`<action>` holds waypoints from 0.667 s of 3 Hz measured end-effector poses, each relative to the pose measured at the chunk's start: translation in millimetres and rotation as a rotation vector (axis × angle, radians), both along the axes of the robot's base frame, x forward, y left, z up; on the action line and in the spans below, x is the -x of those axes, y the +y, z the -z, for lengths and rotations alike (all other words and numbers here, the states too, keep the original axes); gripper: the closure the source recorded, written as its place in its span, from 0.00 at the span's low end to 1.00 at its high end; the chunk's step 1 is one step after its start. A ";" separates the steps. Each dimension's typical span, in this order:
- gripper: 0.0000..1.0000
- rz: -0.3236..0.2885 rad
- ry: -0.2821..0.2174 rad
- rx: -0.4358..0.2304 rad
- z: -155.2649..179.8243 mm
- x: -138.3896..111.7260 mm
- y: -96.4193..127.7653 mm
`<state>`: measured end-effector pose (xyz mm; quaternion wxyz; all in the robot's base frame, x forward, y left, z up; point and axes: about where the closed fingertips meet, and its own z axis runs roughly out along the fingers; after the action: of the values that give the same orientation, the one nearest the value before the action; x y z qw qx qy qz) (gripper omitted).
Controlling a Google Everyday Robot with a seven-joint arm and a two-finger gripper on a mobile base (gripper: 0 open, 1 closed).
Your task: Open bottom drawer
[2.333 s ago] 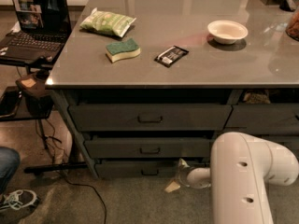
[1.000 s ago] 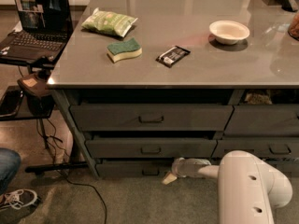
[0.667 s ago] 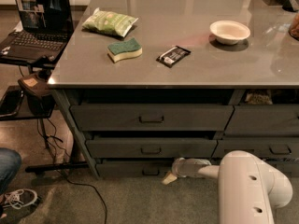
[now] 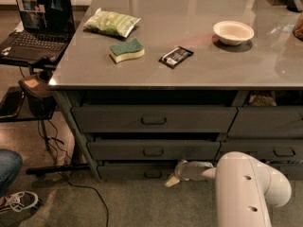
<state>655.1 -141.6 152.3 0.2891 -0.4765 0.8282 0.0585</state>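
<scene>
The bottom drawer [image 4: 128, 172] is the slim dark grey-green front at the foot of the left stack, under the table. Its small dark loop handle [image 4: 152, 174] sits at centre. The drawer looks shut, flush with the frame. My gripper [image 4: 172, 180] reaches in low from the right, its pale fingertips just right of and slightly below the handle, close to the drawer front. The white arm [image 4: 246, 188] fills the lower right corner and hides the drawer's right end.
Two taller drawers [image 4: 154, 119] stack above it, the top one pulled out a little. A second stack [image 4: 272, 122] stands at right. On the table [image 4: 199, 74]: a chip bag [image 4: 111, 22], sponge [image 4: 126, 50], dark snack bar [image 4: 176, 56], white bowl [image 4: 233, 32]. A laptop stand [image 4: 35, 32] and a person's foot [image 4: 14, 200] are at left.
The arm moved lower and forward between 2.3 s and 1.0 s ago, bringing the gripper up to the bottom drawer front. Since then it has barely moved.
</scene>
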 end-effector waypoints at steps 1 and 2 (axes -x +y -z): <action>0.19 0.000 0.000 0.000 0.0 0.0 0.0; 0.42 0.000 0.000 0.000 -0.2 -0.1 0.0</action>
<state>655.2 -141.6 152.5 0.2891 -0.4765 0.8282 0.0585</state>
